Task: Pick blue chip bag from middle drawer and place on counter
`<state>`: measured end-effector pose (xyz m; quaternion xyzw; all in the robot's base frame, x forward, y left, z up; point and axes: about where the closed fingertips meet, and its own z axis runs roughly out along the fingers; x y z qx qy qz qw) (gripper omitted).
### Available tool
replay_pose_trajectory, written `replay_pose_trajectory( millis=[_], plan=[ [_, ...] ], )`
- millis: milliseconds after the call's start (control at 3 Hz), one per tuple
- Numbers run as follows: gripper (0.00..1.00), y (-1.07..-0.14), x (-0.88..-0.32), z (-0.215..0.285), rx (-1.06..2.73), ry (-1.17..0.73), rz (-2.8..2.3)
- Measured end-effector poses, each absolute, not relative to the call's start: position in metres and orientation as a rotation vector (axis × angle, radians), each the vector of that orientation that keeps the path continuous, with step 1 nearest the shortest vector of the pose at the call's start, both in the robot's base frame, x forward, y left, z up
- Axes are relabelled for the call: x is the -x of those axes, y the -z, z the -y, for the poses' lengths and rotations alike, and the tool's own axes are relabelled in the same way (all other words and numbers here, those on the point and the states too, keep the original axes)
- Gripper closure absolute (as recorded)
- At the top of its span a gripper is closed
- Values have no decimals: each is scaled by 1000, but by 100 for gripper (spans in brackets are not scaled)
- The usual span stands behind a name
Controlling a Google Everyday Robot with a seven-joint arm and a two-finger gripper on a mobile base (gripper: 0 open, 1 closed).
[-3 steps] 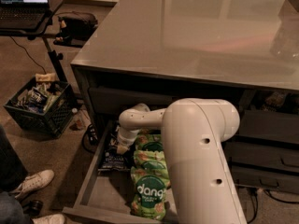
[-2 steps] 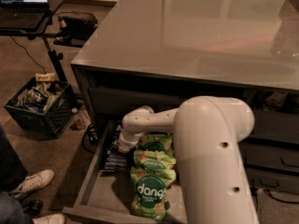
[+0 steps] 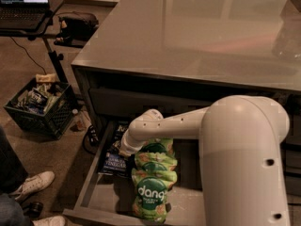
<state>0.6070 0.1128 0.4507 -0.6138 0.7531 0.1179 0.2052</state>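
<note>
The middle drawer (image 3: 88, 188) stands pulled open below the counter (image 3: 197, 32). The blue chip bag (image 3: 114, 162) lies flat at the drawer's back left, its white lettering partly showing. Green "dang" bags (image 3: 151, 194) lie to its right and in front of it. My white arm reaches down from the right into the drawer. My gripper (image 3: 123, 153) is at the end of the wrist, right over the blue bag's right edge, and is mostly hidden by the wrist housing. The counter top bears nothing near its front edge.
A black crate (image 3: 40, 105) full of snack bags stands on the carpet to the left. A laptop stand (image 3: 28, 13) and a dark bag (image 3: 77, 25) are at the back left. A person's white shoe (image 3: 33, 185) is near the drawer's left front corner.
The arm's large upper body has swung to the right. The wrist has stayed over the blue bag at the drawer's back left, a little higher. The green bags have not moved.
</note>
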Motion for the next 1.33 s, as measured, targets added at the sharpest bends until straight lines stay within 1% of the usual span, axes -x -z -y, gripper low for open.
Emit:
replay_pose_trajectory(
  millis=[667, 1000, 1333],
  plan=[
    [100, -501, -590, -118, 1716, -319, -1983],
    [100, -537, -582, -111, 1704, -258, -1923],
    [100, -546, -582, -110, 1705, -248, -1926]
  ],
)
